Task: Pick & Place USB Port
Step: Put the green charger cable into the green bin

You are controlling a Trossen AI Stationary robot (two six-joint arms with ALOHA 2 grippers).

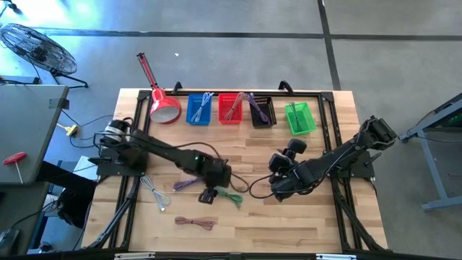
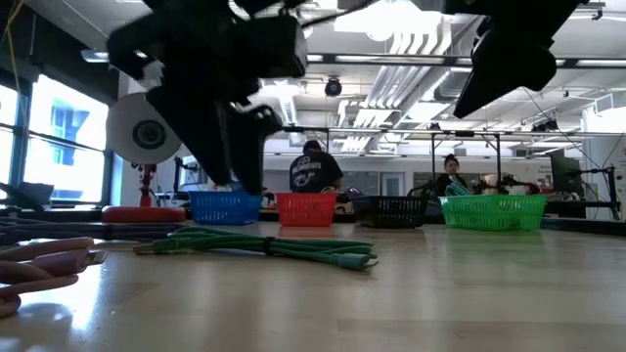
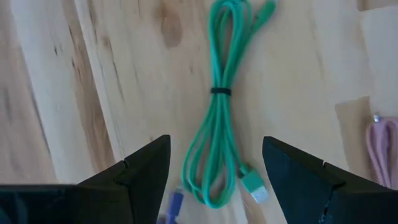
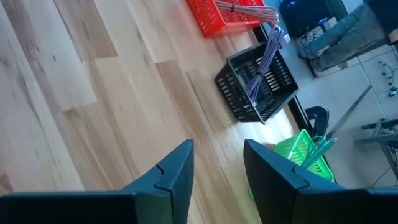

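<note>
A coiled green USB cable [image 3: 216,140] lies flat on the wooden table, bound by a black tie at its middle. In the high view the green cable [image 1: 232,196] sits near the table's centre. My left gripper [image 3: 214,158] hovers over it, open, one finger on each side and touching nothing. From above, the left gripper [image 1: 210,193] is at the cable's left end. My right gripper [image 4: 217,158] is open over bare table, right of centre [image 1: 277,189]. In the low view the green cable [image 2: 264,244] rests on the tabletop.
Along the far edge stand a blue basket [image 1: 200,109], a red basket [image 1: 230,108], a black basket [image 1: 262,112] and a green basket [image 1: 299,118], with a red desk lamp at their left. A purple cable [image 1: 186,185], a pale cable [image 1: 155,193] and a pink cable [image 1: 195,222] lie nearby.
</note>
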